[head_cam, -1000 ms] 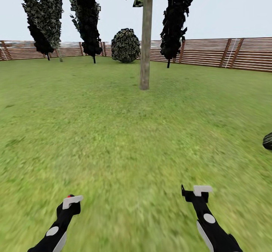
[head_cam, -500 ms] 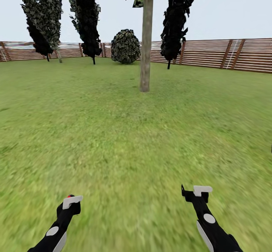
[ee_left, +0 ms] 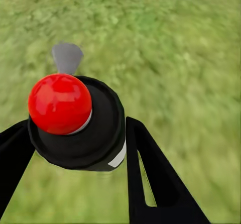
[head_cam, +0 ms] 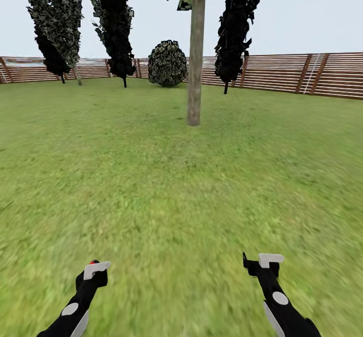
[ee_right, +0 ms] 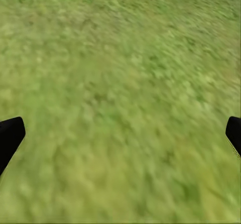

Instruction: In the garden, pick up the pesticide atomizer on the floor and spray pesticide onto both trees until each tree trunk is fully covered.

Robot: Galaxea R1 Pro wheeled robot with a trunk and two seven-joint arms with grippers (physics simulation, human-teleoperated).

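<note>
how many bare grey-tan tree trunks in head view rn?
1: the tree trunk stands straight ahead at centre on the lawn, before the fence. A second could be outside the view.

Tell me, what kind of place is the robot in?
It looks like a garden. Green grass covers the ground, a brown slatted wooden fence runs along the far side, and a tall tree with a bare grey-tan trunk stands ahead, with dark leafy bushes behind it.

Left end effector [ee_left: 75,148] clamped around black atomizer [ee_left: 90,133], red knob [ee_left: 60,103], grey nozzle [ee_left: 67,58], blurry grass [ee_left: 175,48]
</note>
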